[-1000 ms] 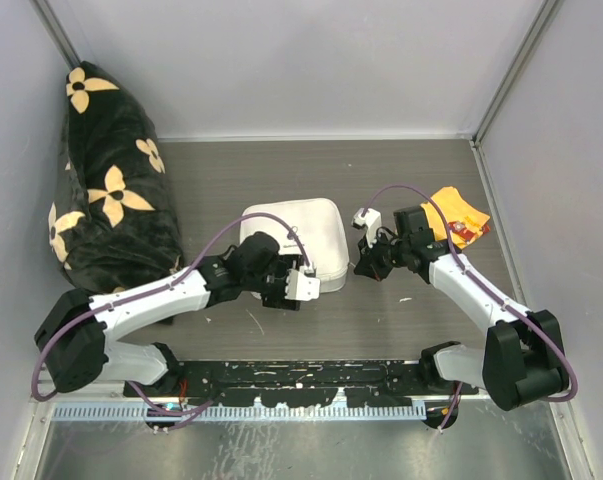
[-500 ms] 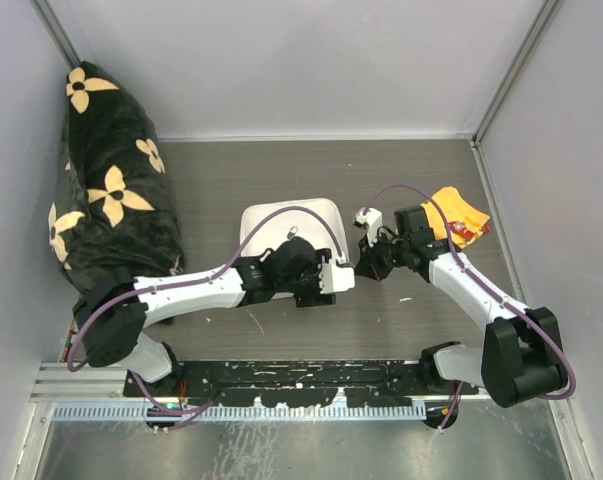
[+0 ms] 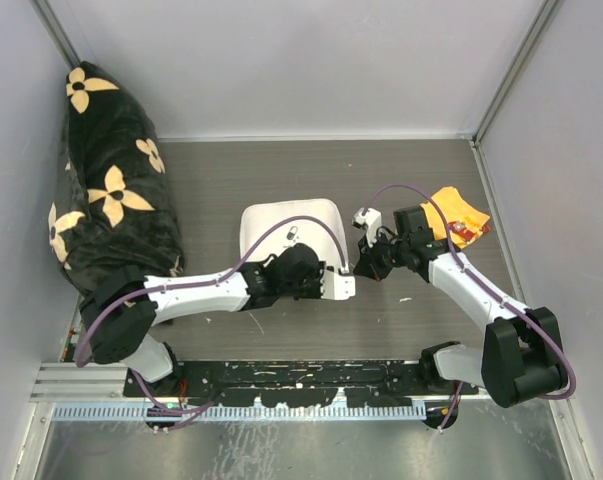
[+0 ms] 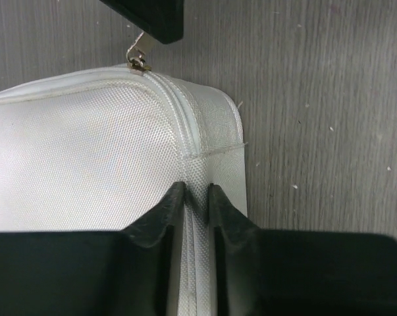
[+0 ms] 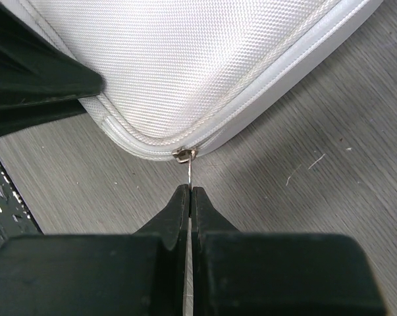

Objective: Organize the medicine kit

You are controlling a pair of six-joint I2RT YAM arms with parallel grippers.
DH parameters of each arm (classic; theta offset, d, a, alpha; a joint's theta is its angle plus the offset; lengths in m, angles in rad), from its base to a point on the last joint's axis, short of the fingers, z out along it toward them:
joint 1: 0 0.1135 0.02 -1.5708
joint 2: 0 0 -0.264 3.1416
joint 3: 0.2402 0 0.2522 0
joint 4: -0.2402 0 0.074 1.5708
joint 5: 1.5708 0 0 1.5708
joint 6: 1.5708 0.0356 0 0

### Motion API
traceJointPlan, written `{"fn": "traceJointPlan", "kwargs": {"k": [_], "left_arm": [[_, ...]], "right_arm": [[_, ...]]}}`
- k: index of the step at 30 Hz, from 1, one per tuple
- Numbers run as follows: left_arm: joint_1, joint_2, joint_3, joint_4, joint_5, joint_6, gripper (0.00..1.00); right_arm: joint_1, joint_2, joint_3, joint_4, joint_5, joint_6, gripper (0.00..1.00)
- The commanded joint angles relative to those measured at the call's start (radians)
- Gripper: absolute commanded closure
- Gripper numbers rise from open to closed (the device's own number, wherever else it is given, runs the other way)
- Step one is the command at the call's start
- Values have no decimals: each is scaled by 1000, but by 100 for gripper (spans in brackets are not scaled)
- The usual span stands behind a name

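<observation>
Medicine kit (image 3: 291, 225), edge apparently pinched by left gripper (image 4: 195, 192), as right gripper (image 5: 189, 195) clamps tight on its zipper pull (image 5: 185, 156).

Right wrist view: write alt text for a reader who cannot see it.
The right gripper, shut, pinches the metal zipper pull at a corner of the white woven medicine kit, which lies on a grey wood-grain table.

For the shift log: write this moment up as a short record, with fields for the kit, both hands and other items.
medicine kit: white zip case, lying flat, centre
left hand: pinched on the kit's edge seam near a corner
right hand: shut on the zipper pull at the kit's right edge
other items: orange-yellow packet at right; black flowered bundle at left
</observation>
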Motion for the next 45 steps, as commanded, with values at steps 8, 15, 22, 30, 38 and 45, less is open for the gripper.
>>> {"fn": "traceJointPlan", "kwargs": {"k": [8, 15, 22, 30, 38, 45], "left_arm": [[-1, -190, -109, -299, 77, 194, 100], [9, -264, -152, -409, 165, 321, 100], [19, -270, -147, -352, 165, 291, 87], [16, -243, -37, -226, 207, 68, 28], [-36, -116, 98, -130, 44, -148, 19], [-71, -11, 175, -121, -9, -248, 19]], "right_arm": [[-1, 3, 73, 76, 71, -58, 99], [1, 61, 118, 119, 85, -28, 99], [2, 103, 126, 166, 80, 67, 99], [2, 85, 88, 172, 8, 61, 99], [1, 80, 90, 168, 6, 54, 99], [1, 67, 87, 166, 14, 48, 99]]}}
